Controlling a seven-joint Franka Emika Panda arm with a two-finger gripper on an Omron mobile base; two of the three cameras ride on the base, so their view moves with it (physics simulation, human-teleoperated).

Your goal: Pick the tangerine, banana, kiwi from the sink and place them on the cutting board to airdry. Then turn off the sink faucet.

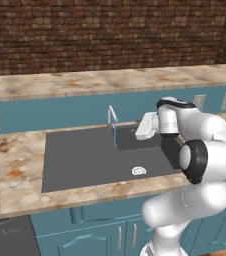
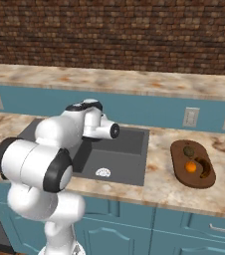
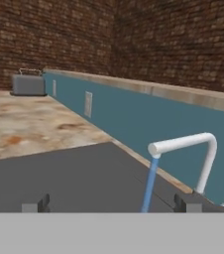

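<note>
Faucet (image 3: 193,149) spout horizontal, pointing over sink (image 1: 85,160).

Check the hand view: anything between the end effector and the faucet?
No. The end effector faces the sink faucet across bare dark sink floor; the blue water stream falls from the spout.

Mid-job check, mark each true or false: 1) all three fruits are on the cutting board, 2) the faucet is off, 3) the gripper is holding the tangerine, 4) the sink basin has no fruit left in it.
1) True: the tangerine, the kiwi and the banana lie on the cutting board.
2) False: a blue stream runs from the sink faucet.
3) False: the gripper is open and holds nothing, facing the faucet.
4) True: the visible floor of the sink shows just its drain.
</note>
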